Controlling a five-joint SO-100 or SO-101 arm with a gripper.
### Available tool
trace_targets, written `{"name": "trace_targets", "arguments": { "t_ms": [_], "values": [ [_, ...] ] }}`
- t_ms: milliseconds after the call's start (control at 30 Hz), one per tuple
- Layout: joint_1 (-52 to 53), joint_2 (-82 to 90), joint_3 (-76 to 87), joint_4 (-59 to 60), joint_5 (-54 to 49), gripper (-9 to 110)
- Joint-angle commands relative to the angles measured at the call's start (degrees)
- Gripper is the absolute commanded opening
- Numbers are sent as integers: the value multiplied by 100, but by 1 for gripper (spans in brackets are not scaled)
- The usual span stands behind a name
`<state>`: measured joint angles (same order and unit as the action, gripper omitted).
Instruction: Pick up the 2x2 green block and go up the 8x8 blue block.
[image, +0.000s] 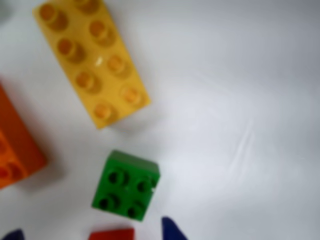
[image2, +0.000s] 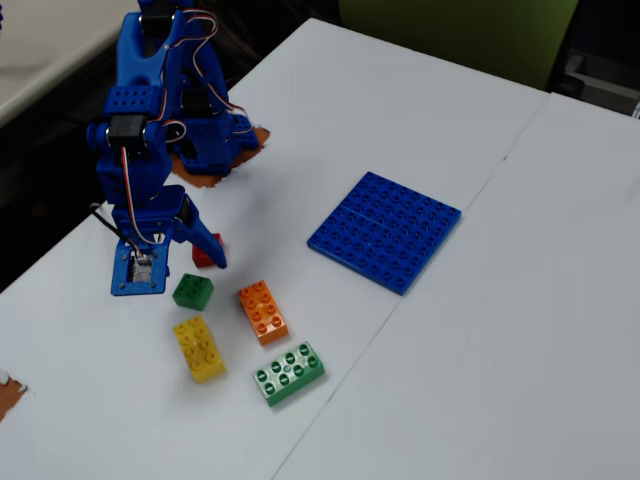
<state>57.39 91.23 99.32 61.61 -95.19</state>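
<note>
Hovering low over the small dark-green four-stud plastic brick (image2: 192, 291) on the white desk (image2: 400, 400), the blue tool (image: 92, 235) is seen spread, empty; descent and closing are judged next, the large flat blue studded baseplate (image2: 385, 231) lying well apart.

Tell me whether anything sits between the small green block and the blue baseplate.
In the fixed view, the orange brick lies just right of the 2x2 green block, near the low straight line toward the 8x8 blue block. Lifted, the block should clear it. Beyond that the table is bare.
</note>
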Motion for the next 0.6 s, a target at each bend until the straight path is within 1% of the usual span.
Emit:
{"name": "trace_targets", "arguments": {
  "t_ms": [0,200,567],
  "values": [
    [97,-79,-246,-132,-105,32],
    [176,-334,-246,-229,-193,32],
    [132,-712,-246,-677,-62,28]
  ]
}}
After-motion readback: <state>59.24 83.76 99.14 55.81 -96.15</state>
